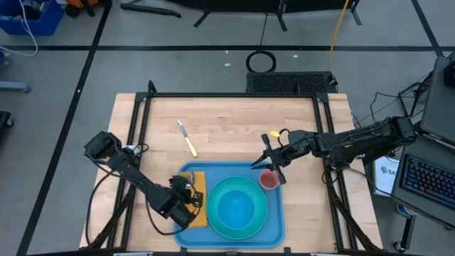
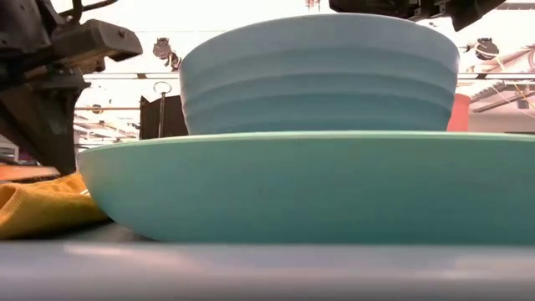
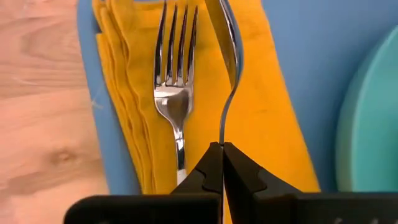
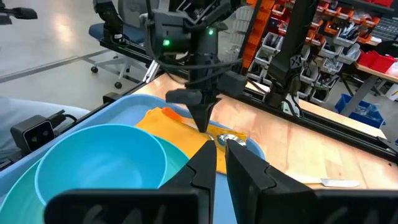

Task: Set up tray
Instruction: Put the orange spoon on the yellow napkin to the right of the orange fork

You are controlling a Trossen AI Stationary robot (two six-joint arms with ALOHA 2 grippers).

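Note:
The light-blue tray [image 1: 276, 226] lies at the table's near edge. It carries a turquoise plate [image 1: 216, 190] with a blue bowl [image 1: 237, 210] on it, and a folded yellow napkin [image 3: 261, 106] along the tray's left side. A silver fork [image 3: 174, 93] lies flat on the napkin. My left gripper [image 3: 222, 148] points steeply down over the napkin, shut on a second silver utensil [image 3: 231, 56] seen edge-on. My right gripper [image 1: 274, 162] hovers above a red cup [image 1: 270, 180] on the tray's far right corner, fingers nearly together with nothing between them. My left gripper pinches the thin handle [image 3: 222, 134] of the second utensil between its two fingertips, by its flat faces. The fingers come from above, slanting down, and lie along the utensil. Its wider end [image 3: 222, 25] reaches out over the napkin beside the fork; whether that end rests there I cannot tell.
A yellow-handled knife [image 1: 187, 139] lies on the bare wood beyond the tray. Black frame rails [image 1: 138, 135] run along the table's left, right and far sides. The wood behind the tray offers free room.

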